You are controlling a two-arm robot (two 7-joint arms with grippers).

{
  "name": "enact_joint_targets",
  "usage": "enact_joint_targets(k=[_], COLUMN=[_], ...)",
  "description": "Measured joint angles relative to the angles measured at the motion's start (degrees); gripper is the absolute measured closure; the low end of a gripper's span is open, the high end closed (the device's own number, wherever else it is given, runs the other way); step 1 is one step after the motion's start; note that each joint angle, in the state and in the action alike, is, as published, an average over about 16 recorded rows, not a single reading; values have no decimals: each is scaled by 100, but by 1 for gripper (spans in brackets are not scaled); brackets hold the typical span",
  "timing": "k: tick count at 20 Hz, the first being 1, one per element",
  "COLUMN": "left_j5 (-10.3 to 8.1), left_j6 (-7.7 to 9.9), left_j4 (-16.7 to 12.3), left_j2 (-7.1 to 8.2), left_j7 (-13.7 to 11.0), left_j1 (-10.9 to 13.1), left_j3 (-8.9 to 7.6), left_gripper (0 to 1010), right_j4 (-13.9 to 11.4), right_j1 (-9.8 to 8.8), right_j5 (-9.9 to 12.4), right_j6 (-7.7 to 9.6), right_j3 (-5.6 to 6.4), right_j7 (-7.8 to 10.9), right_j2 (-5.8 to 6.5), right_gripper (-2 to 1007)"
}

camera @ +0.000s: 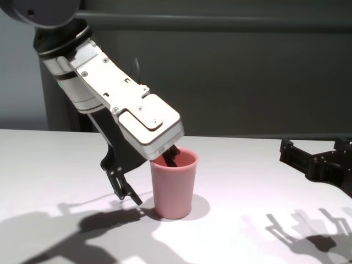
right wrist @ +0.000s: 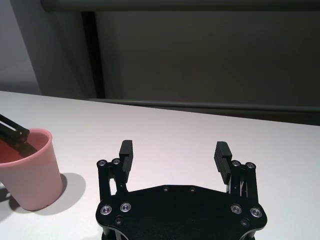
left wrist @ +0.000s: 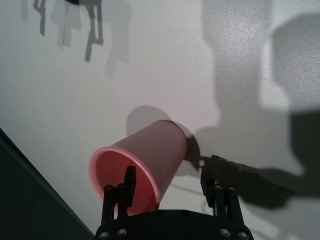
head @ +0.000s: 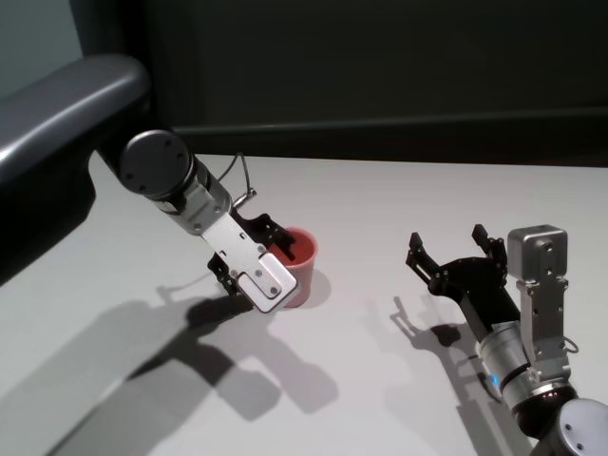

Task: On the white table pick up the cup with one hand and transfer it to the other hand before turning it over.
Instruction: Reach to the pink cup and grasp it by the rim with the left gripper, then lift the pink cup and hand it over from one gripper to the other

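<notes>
Left gripper (camera: 148, 176) astride cup (camera: 174, 187) rim, open table (head: 380, 199) around

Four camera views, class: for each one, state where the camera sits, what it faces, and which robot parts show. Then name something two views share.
Head: high, looking down on the white table; both arms, cup.
Chest: low, facing forward; left gripper straddling the cup's wall, right gripper at the edge.
Left wrist: looks along its fingers at the cup.
Right wrist: over its open gripper, facing the dark wall.
Shared: all show the cup.
</notes>
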Motion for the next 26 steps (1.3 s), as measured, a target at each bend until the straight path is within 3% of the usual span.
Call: enact_joint_targets(k=[18, 26], left_j5=[-7, -10], left_j6=[-7, -9], left_j4=[0, -1], left_j2=[1, 2], left_j7=[-5, -3], left_j1=[5, 5], left_j3=[-8, -10], left_gripper=[773, 938], right_j4=[0, 0], right_j1=[0, 0], right_j5=[0, 0], right_j6=[0, 0], right_j3=[0, 0], right_j7=[0, 0], right_j2=[0, 0], right_gripper=[5, 5])
